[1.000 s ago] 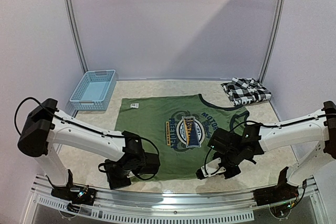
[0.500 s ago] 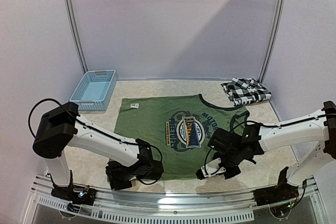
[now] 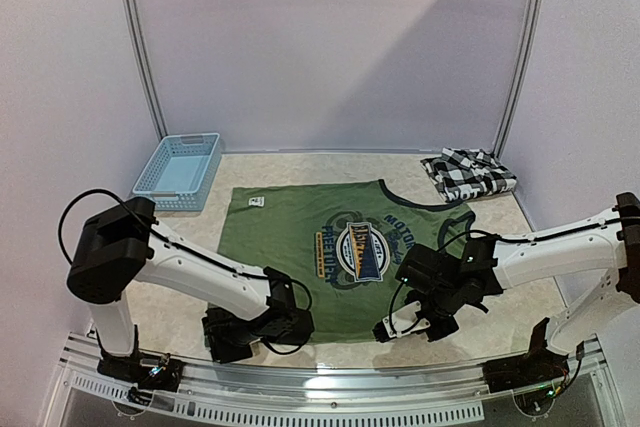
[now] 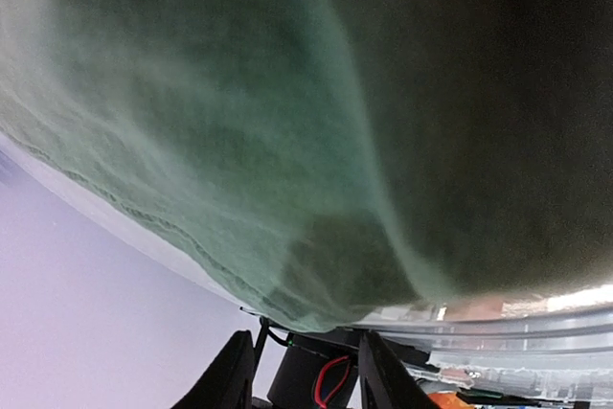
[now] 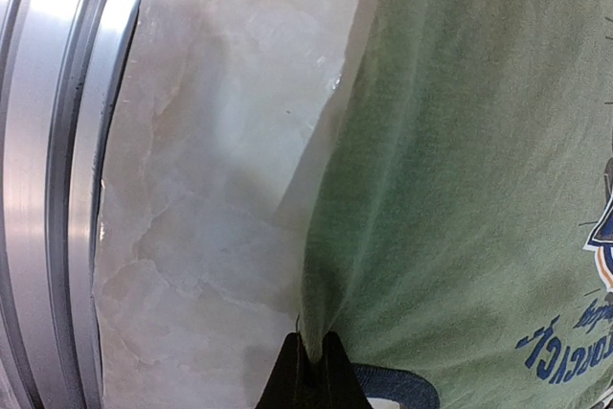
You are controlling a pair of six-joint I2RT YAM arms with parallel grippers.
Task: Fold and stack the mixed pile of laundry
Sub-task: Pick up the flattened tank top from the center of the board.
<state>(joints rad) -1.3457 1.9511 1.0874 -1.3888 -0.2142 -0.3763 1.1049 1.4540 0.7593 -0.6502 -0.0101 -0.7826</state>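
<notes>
My right end effector (image 5: 311,359) is clamped on the olive-green shirt (image 3: 320,247)'s near edge. Whether the left end effector (image 4: 306,342) holds cloth, I cannot tell. I'd lift both evenly, keeping the hem taut.

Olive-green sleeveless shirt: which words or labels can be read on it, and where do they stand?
"MOTOR": blue arched lettering on the chest emblem of the olive-green sleeveless shirt; the rest is blurred.
Orange band across the emblem: too blurred to read.
White tag near the hem: too small to read.
</notes>
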